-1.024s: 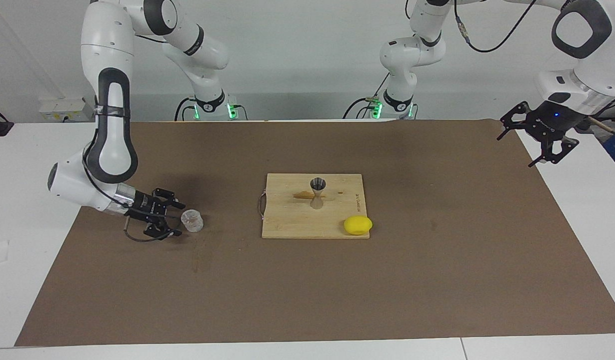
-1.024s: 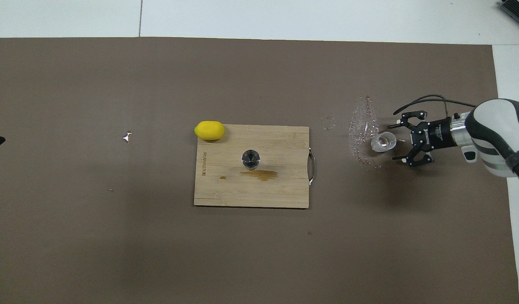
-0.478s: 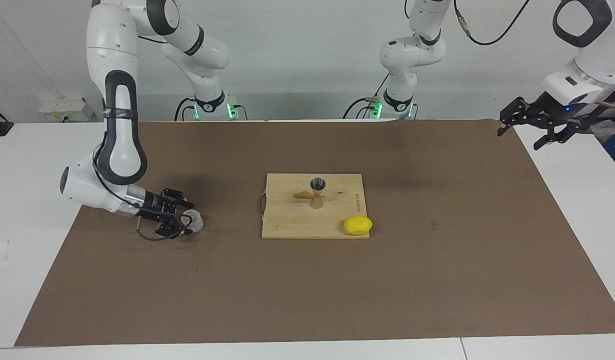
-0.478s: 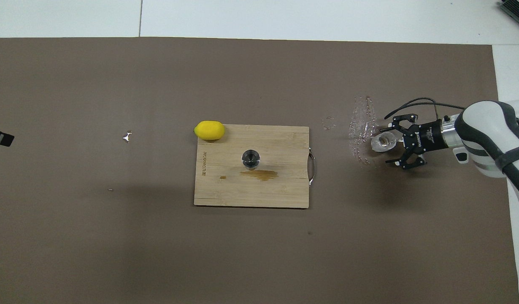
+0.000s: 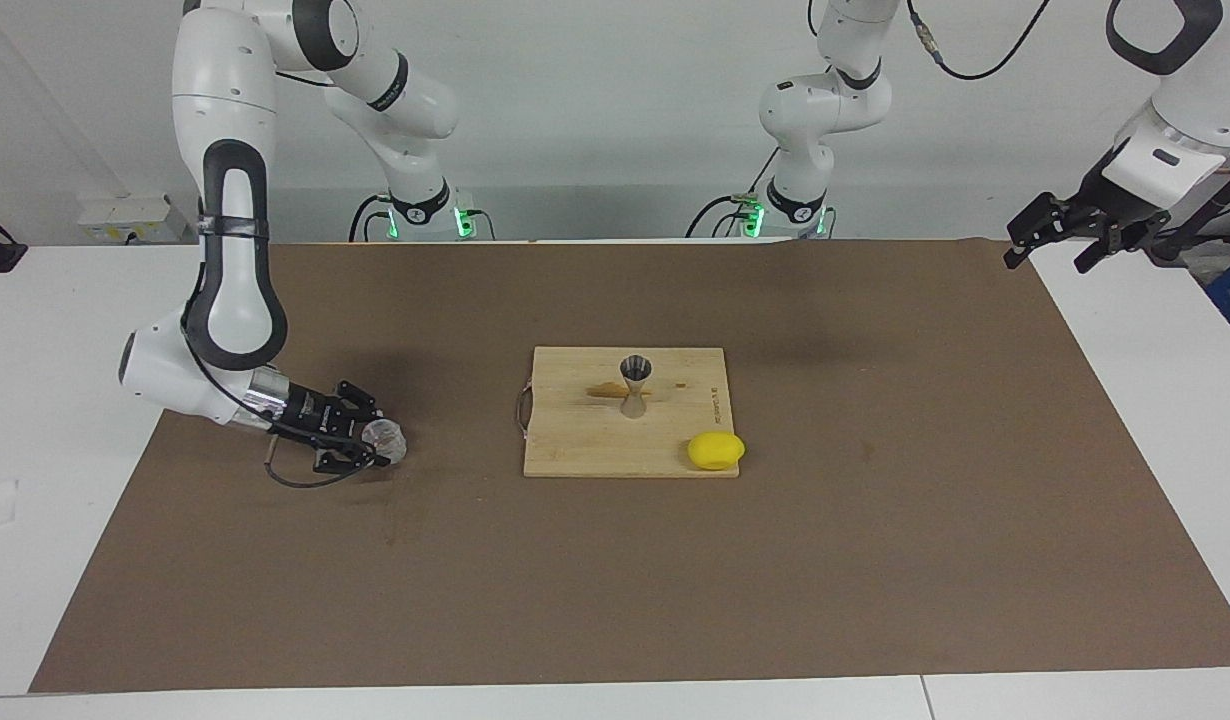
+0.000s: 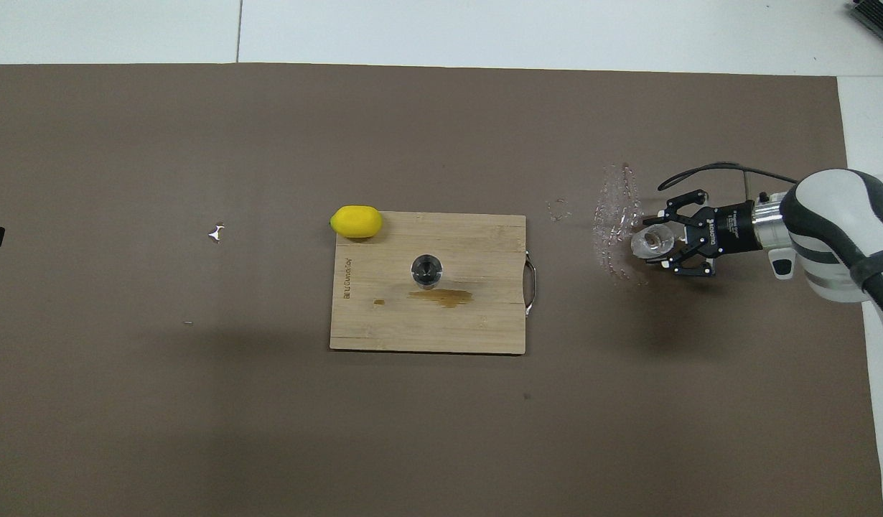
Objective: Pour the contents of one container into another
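I see my left arm has swung higher, its pincer open above the tabletop's edge at that arm's end, only a sliver showing overhead. My right pincer is now closing on the cup, which has tipped over low on the mat at the right arm's end. The jigger stands upright on the board, whose edge lettering is too small to read. A lemon sits at the board's corner.
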Available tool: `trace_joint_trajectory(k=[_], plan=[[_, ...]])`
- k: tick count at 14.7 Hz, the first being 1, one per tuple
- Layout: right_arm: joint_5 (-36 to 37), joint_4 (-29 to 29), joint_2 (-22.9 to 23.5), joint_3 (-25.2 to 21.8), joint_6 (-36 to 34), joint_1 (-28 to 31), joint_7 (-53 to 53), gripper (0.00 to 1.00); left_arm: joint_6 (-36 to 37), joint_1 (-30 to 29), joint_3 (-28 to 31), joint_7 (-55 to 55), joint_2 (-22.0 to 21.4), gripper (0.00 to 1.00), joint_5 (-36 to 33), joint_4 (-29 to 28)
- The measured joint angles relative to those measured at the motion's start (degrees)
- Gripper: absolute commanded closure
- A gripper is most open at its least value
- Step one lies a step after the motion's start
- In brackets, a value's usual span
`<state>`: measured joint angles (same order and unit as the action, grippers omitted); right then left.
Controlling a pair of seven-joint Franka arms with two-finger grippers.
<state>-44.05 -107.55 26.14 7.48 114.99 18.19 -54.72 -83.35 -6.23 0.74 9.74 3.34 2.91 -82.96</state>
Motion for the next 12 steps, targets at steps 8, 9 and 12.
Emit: trace_joint_trajectory(k=[8,9,12], plan=[[0.08,0.80,-6.74,0.25,0.81,-8.49,-11.89,1.00,-1.46,1.42,-0.41,-2.01,-0.49,0.00,-0.35,0.00],[0.81,0.82,-7.73,0.24,1.29,-10.42,-13.11,1.00,-1.49,1.42,-0.42,-2.01,-0.50,0.00,-0.35,0.00],[6.85,1.35,-9.43,0.27,3.15,-16.57,-16.42,1.00,-1.50,1.42,-0.39,-4.06,-0.53,0.00,-0.35,0.00]])
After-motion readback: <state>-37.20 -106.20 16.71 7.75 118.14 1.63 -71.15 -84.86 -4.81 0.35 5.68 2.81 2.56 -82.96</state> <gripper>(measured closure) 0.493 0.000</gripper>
